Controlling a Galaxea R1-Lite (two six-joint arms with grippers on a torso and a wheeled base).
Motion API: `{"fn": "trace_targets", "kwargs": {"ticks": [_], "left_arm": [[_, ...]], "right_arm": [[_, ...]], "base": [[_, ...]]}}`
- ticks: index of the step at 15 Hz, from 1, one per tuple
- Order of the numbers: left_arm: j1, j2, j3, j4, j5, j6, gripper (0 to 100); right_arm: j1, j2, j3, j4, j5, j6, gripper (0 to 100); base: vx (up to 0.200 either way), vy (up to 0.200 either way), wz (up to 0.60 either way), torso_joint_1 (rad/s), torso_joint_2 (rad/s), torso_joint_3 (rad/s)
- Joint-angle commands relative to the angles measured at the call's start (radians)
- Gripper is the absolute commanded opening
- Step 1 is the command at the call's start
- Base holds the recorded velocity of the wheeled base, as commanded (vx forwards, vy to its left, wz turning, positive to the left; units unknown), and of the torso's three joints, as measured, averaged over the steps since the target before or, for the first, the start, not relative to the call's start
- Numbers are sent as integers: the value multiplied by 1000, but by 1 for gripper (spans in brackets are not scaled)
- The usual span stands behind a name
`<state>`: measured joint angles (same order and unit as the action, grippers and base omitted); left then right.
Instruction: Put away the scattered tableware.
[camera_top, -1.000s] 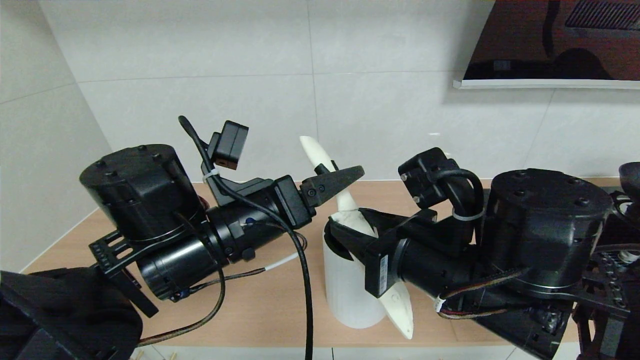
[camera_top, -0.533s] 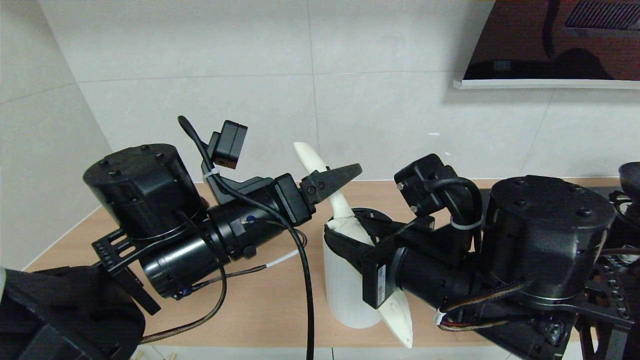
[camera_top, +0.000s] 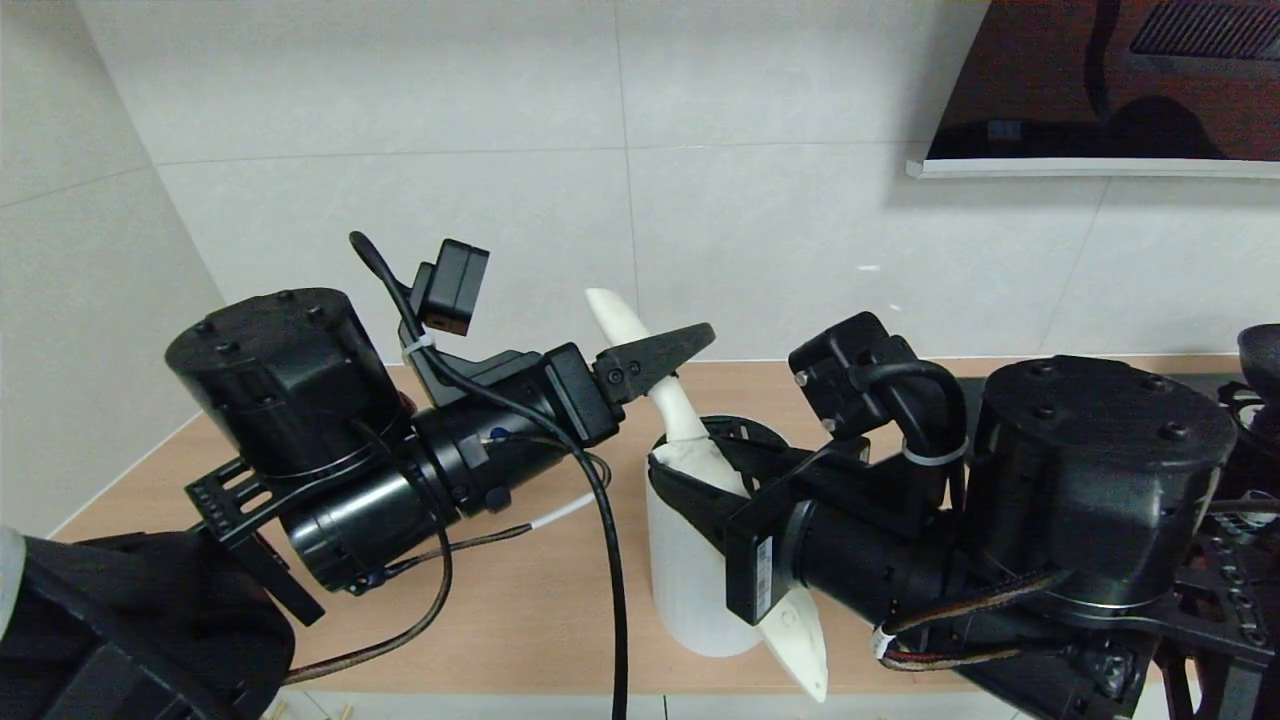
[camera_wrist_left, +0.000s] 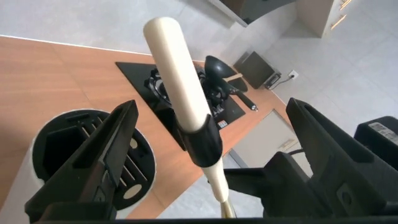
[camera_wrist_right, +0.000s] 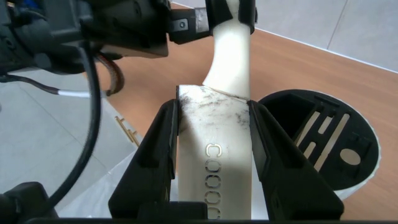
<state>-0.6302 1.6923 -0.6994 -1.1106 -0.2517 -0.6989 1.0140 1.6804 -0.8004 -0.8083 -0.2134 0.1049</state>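
Note:
A white spatula (camera_top: 640, 335) hangs tilted over the counter, its handle end up and toward the wall. My right gripper (camera_top: 690, 462) is shut on its scuffed blade (camera_wrist_right: 214, 143), a finger on each edge. My left gripper (camera_top: 680, 350) is open, and the handle (camera_wrist_left: 180, 81) passes between its spread fingers (camera_wrist_left: 118, 143) without touching them. A black band rings the handle (camera_wrist_left: 204, 142). Just behind the spatula stands a white cylindrical utensil holder (camera_top: 690, 560) with a black slotted top (camera_wrist_right: 326, 140) (camera_wrist_left: 81, 146).
The wooden counter (camera_top: 520, 610) runs back to a tiled wall. A black hob with dark utensils (camera_wrist_left: 214, 74) lies at its right end, under a dark hood (camera_top: 1100, 90). Thin wood-coloured cabinet handles show below the counter's front edge.
The spatula and my right gripper have shifted slightly left and down toward the holder. My left gripper has drawn a little to the left, still open around the handle.

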Motion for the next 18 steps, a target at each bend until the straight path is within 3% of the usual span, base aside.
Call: {"fn": "trace_targets", "kwargs": {"ticks": [1,14,15,18], "left_arm": [[0,0,0,0,-1,-1,0],[0,-5,1,-1,-8,1,0],[-2,-5,0,-1,-8,1,0],[-5,-8,-3,2,-8,3,0]], "right_arm": [[1,-2,0,0,0,1,0],[1,-5,-2,0,-1,1,0],[1,-5,-2,0,-1,1,100],[1,-5,-3,-2,-11,1,100]], "base": [[0,0,0,0,0,0],[0,0,0,0,0,0],[0,0,0,0,0,0],[0,0,0,0,0,0]]}}
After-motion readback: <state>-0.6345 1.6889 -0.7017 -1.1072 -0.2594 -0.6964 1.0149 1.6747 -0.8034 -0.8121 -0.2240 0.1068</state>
